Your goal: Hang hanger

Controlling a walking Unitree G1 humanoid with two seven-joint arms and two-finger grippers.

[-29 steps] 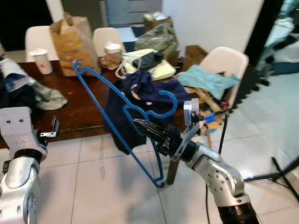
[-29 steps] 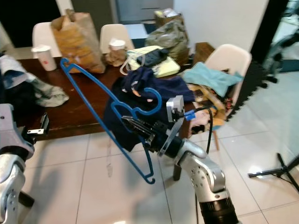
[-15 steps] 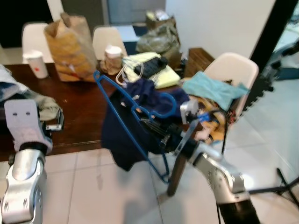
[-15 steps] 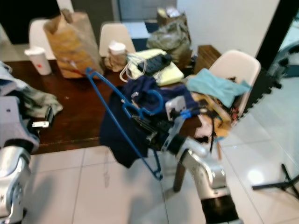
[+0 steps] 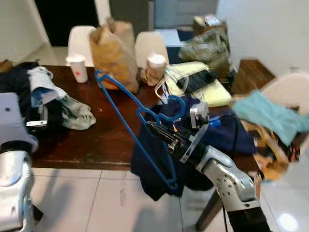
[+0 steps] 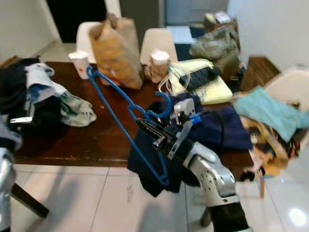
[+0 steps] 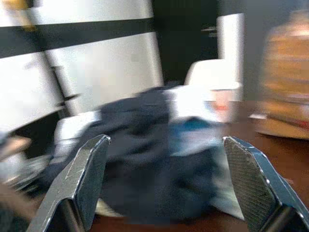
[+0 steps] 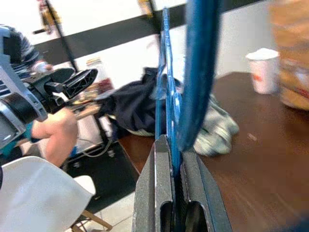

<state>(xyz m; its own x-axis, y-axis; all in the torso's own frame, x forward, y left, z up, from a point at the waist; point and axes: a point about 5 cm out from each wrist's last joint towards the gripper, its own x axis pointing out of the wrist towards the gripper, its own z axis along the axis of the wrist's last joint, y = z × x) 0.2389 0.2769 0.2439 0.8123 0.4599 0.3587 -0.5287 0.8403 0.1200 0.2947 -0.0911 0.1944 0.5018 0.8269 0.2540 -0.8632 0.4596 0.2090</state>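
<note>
Right gripper pinched tight on our blue hanger, holding it tilted over the front edge of the dark wood table. Left gripper spread wide, empty, facing clothes. Table cluttered: paper bag, cups; white tile floor.

Before me, a dark wooden worktop spans the middle of the frame. Upper centre on it: brown paper bag, with one white paper cup to its left and another to its right. Left edge: heap of dark and pale clothes. Right of centre: yellow pad under a black item; navy garment draped over the near edge. Far right: teal cloth on a white chair. Bottom: white tiled floor.
</note>
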